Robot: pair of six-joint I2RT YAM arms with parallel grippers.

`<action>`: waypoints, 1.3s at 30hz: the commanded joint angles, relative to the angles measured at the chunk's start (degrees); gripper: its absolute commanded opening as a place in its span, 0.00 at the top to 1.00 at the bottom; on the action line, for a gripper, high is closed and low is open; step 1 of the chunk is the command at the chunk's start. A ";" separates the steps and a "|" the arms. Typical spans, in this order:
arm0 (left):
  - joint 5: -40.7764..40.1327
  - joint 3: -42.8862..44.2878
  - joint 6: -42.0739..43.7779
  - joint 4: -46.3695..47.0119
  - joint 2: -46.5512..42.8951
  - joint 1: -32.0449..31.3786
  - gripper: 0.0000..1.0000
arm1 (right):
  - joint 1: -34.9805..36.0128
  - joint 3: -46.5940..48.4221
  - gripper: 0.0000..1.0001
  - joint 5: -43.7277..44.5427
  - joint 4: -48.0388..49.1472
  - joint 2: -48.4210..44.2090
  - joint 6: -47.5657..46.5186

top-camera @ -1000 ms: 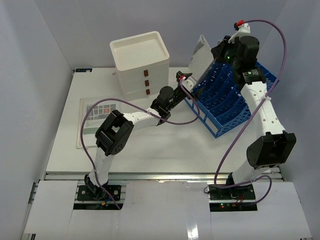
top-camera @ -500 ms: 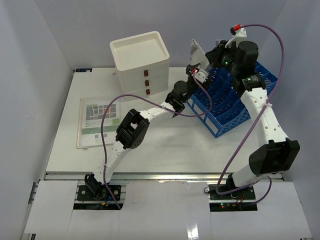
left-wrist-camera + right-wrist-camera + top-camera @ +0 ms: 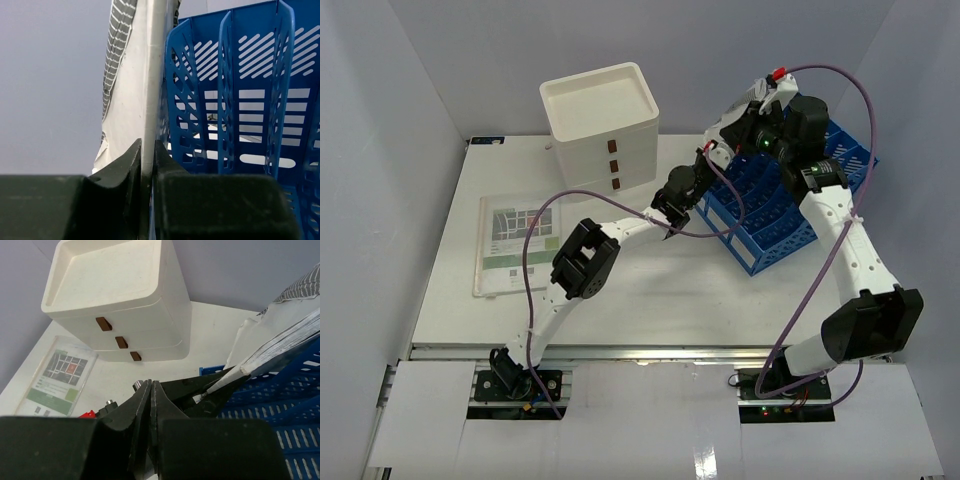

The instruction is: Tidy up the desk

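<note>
Item: table [image 3: 650,290], white, spanning the whole workspace beneath both arms, part-organised. At its 9 o'clock lies a printed leaflet [image 3: 510,245], flat and square to the edge. At 11 o'clock stands a white three-drawer box [image 3: 600,120], drawers closed. Left tool [image 3: 147,150]: reached out toward 1 o'clock, pinching the lower edge of a white booklet [image 3: 132,105], held upright on its edge. The booklet stands just beside the outermost divider of the blue file rack [image 3: 240,100], possibly touching it, and is not yet in a slot. The rack sits at 2 o'clock on the table, its visible slots holding nothing. Right tool [image 3: 150,390]: poised above the rack's 10 o'clock corner, fingers pressed together with nothing seen between them, apart from the booklet. Step in hand, as judged: filing the booklet into the rack. Next move calls for carrying the booklet over the first divider, keeping it vertical, lowering it into a slot, then spreading the left tool.
</note>
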 commanded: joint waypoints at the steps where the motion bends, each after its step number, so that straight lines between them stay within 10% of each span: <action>1: 0.83 -6.36 -3.32 8.46 -10.38 0.09 0.82 | 0.82 0.70 0.53 -1.61 -3.72 -6.10 -5.99; 7: 3.81 -12.22 -7.15 13.86 -17.57 0.81 0.85 | -0.36 2.00 0.10 0.31 -1.87 -14.18 -14.60; 18: 13.27 -16.38 -18.94 18.15 -24.85 6.35 0.91 | -3.34 -6.70 0.08 0.32 -1.85 -22.67 -19.12; 33: 29.08 -3.15 -40.10 18.12 -18.11 14.41 0.93 | -8.84 -16.17 0.11 -0.73 -3.62 -28.78 -24.81; 39: 32.79 7.61 -49.60 14.80 -14.00 17.82 0.94 | -9.40 -28.14 0.52 -10.82 -6.45 -32.44 -37.06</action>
